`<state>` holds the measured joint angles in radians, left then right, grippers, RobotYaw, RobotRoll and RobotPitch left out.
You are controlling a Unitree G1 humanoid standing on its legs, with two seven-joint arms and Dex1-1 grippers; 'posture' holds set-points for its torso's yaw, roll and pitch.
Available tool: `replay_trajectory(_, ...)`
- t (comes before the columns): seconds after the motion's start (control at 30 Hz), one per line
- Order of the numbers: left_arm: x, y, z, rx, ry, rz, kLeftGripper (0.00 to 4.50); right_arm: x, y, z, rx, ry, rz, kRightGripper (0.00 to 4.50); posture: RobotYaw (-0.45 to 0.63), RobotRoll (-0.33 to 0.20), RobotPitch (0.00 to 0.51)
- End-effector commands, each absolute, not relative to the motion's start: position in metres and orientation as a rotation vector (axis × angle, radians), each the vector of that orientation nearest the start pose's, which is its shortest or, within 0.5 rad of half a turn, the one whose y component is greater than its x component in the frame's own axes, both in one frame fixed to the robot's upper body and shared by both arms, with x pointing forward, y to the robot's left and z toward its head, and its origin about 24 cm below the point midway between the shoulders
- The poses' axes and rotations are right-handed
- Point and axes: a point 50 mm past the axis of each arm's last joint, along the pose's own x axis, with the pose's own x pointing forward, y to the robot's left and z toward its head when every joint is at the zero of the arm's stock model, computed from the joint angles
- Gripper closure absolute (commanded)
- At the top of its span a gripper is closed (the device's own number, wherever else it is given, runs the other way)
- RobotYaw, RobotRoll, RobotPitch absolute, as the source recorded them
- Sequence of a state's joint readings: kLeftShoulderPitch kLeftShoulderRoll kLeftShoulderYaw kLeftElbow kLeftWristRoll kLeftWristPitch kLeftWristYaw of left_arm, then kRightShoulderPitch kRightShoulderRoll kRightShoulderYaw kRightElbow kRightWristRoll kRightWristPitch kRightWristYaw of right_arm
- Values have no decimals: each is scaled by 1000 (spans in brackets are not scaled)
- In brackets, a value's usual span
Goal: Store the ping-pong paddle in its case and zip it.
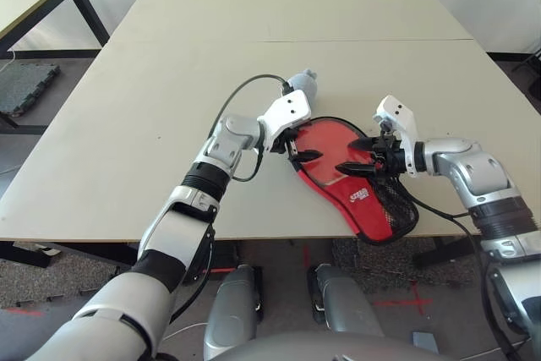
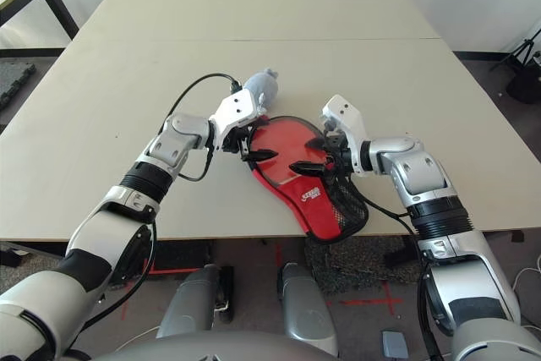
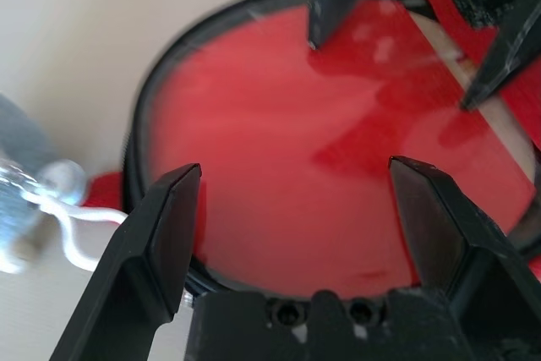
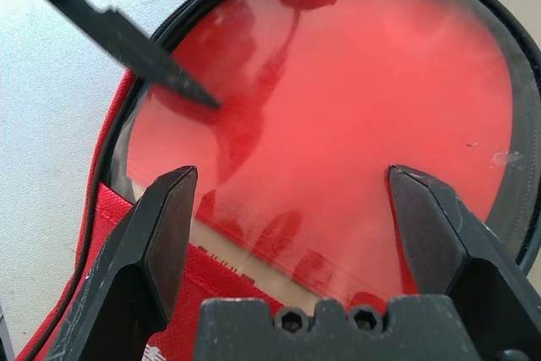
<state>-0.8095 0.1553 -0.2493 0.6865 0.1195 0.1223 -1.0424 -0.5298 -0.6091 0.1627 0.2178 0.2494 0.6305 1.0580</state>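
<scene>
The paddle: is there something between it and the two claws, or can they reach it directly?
The case's clear window is in the way. Both the left claw and the right claw are open and hover right above the red face of the paddle, which lies under that window in the case.

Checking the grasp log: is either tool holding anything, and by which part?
Nothing is held: left tool and right tool are open over the round red-faced paddle.

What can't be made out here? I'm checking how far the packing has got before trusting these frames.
- Ping-pong paddle handle: covered by the case fabric in the eye views.
- Zip slider: too small to find along the case's black edging.
- Case logo text: too small to read.
- Grey pouch: partly behind the left gripper; blurred in the left wrist view.
</scene>
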Motion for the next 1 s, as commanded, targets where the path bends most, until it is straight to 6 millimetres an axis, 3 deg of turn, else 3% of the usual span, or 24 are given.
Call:
replay_trajectory(0.03,343,60,87,469,304,-1296,54,310,-202,94,-183,609,968,0,20,0,101)
replay_trajectory(0.17,341,59,84,485,319,-1309,54,312,-206,99,-192,599,957,0,22,0,107)
replay_trajectory(0.3,338,60,80,490,336,-1314,54,328,-212,127,-169,501,920,0,24,0,113)
replay_trajectory(0.5,336,57,78,487,338,-1322,54,361,-199,161,-105,339,854,0,35,0,122)
replay_trajectory(0.8,331,49,77,474,328,-1338,54,397,-164,154,-2,267,691,0,61,0,136)
replay_trajectory(1.0,324,44,77,459,323,-1355,54,403,-150,145,53,255,647,0,78,0,156)
